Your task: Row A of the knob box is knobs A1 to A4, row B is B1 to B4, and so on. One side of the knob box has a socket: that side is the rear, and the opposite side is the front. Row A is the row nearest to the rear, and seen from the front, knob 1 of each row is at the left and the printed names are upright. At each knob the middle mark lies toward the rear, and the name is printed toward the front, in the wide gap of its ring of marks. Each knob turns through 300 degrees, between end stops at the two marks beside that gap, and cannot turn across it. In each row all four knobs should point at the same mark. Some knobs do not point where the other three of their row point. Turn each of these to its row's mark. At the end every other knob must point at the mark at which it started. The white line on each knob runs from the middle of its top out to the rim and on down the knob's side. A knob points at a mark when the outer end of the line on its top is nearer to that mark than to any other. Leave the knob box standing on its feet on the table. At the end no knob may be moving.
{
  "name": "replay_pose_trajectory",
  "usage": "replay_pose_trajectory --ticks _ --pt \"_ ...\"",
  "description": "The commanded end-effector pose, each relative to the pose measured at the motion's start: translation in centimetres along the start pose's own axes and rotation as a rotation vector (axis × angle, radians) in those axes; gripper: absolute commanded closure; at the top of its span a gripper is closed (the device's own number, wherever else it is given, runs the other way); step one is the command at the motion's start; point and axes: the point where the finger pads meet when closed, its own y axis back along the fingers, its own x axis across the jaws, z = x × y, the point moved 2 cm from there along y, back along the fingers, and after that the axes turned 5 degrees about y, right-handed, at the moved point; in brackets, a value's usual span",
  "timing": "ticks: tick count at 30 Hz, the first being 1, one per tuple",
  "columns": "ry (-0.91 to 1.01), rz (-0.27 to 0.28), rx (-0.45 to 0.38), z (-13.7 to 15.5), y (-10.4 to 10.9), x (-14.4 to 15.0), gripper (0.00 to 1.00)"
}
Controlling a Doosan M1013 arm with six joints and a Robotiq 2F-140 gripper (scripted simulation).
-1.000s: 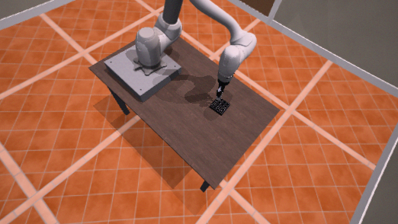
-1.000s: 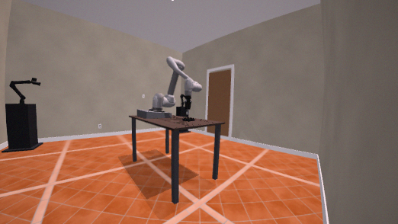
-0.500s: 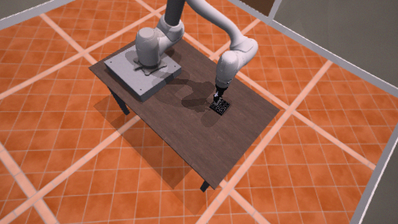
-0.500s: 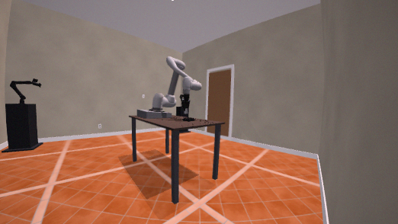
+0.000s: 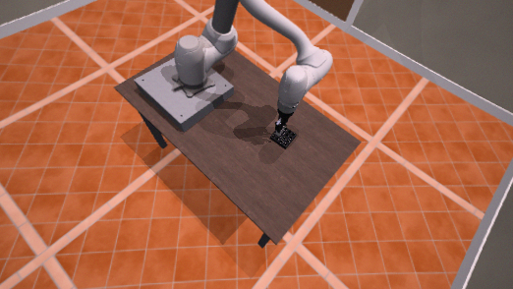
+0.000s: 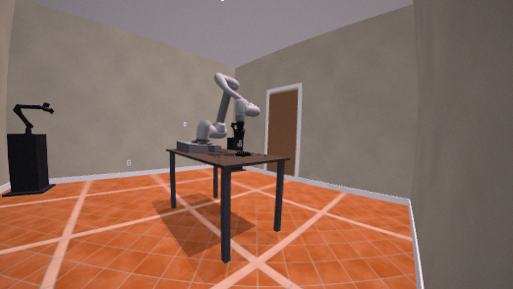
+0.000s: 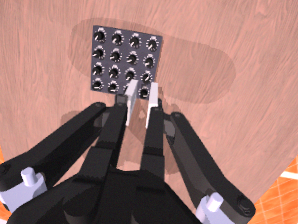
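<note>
While the square black knob box [image 7: 125,63] sits on woodgrain, the gripper [image 7: 141,99] hovers, jaws narrowly parted, holding nothing

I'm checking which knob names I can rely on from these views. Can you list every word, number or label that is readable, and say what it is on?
No text can be read in any view.
Knob box: white tick marks around the knobs, but no printed names, in the wrist view; in the top view it is only a dark square.
Gripper, arm, table, walls, door: no lettering visible.
</note>
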Motion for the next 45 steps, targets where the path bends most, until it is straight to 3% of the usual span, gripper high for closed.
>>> replay_pose_trajectory --ticks 1,22,45 --pt "0.000 0.000 0.000 0.0 0.0 0.0 0.88" --pt "0.000 0.000 0.000 0.0 -0.3 0.0 0.88" --pt "0.000 0.000 0.000 0.0 -2.7 0.0 0.88"
